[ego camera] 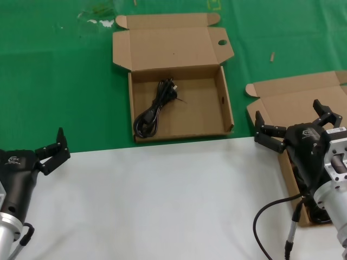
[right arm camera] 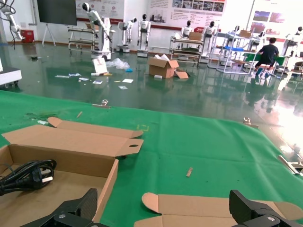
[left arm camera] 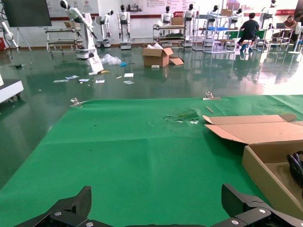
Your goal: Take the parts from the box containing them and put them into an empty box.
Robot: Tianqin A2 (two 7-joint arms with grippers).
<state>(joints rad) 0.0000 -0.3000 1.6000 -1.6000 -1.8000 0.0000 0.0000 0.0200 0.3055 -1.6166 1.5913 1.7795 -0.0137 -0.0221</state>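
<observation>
The box with the round hole in its lid tab (ego camera: pixel 225 108) lies open at the middle of the green mat, and one black cord bundle (ego camera: pixel 157 105) rests in its left half. That bundle also shows in the right wrist view (right arm camera: pixel 26 175) and at the edge of the left wrist view (left arm camera: pixel 297 168). The plain-lidded box (ego camera: pixel 295 92) sits at the right, its inside mostly hidden by my right arm. My right gripper (ego camera: pixel 287 110) hovers open over it, holding nothing. My left gripper (ego camera: pixel 51 145) stays open and empty at the near left, over the white surface's edge.
A white surface (ego camera: pixel 162 200) covers the near half of the table and the green mat (ego camera: pixel 54 81) the far half. Small scraps (ego camera: pixel 272 56) lie on the mat. A black cable (ego camera: pixel 265 216) loops beside my right arm. The plain lid (right arm camera: pixel 213 210) lies open beyond my right gripper.
</observation>
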